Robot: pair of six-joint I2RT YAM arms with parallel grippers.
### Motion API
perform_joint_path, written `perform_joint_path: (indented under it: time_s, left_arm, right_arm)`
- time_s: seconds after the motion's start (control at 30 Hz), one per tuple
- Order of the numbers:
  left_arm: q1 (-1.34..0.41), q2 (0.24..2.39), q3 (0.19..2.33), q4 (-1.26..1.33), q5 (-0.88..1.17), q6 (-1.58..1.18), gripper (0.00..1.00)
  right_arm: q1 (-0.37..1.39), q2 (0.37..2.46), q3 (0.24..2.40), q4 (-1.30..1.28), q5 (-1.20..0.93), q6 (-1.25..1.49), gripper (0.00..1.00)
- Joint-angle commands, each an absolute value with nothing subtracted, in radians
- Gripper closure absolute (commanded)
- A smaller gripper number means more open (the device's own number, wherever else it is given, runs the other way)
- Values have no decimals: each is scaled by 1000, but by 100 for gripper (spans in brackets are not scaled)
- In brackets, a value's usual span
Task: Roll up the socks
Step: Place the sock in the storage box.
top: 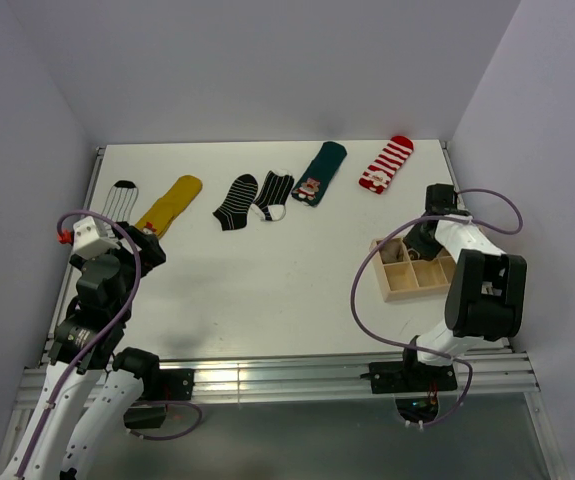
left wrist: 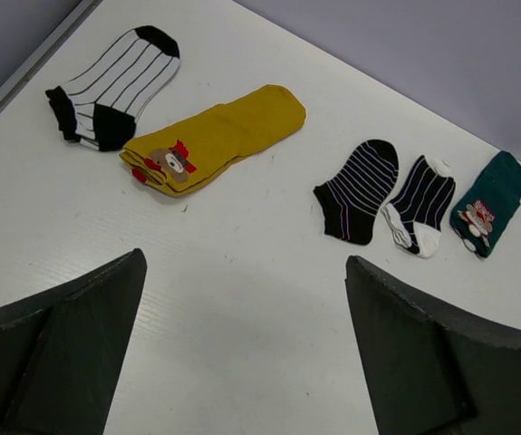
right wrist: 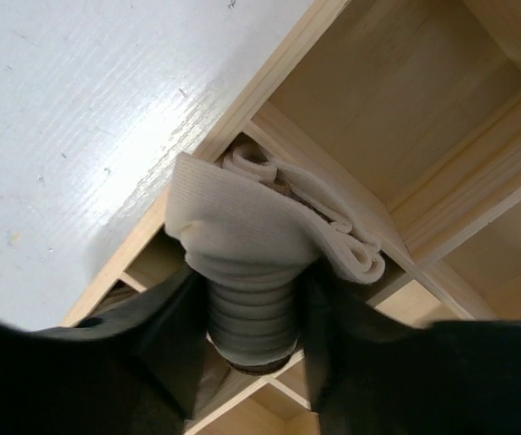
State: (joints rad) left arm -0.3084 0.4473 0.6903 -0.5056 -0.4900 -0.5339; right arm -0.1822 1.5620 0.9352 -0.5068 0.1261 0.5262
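Several socks lie in a row across the far side of the table: a white one with black lines, a yellow one, a black one with thin stripes, a small black-and-white one, a green one and a red-striped one. My left gripper hangs open over bare table, short of the yellow sock. My right gripper is opening around a rolled cream sock, its roll sitting in a compartment of the wooden box.
The wooden divided box stands at the right, near the right arm's base. Thin wooden partitions surround the compartment with the roll. Grey walls close in the table at the back and both sides.
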Motion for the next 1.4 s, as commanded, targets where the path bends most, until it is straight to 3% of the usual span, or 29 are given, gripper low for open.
perform_joint_path:
  time_s: [0.0, 0.23, 0.77, 1.13, 1.37]
  left_arm:
    - [-311, 436, 687, -483, -477, -506, 3]
    - [-311, 433, 686, -483, -474, -505, 3]
    - [-311, 428, 681, -482, -465, -500, 2]
    - [-311, 420, 680, -477, -460, -500, 3]
    - [-311, 420, 678, -477, -457, -499, 3]
  right_arm:
    - [-186, 1523, 926, -615, 123, 543, 47]
    - [-183, 1482, 940, -635, 144, 551, 39]
    - [-144, 1344, 976, -623, 299, 598, 38]
    - [-155, 1440, 948, -500, 279, 601, 53]
    - [-207, 1463, 832, -385, 144, 589, 53]
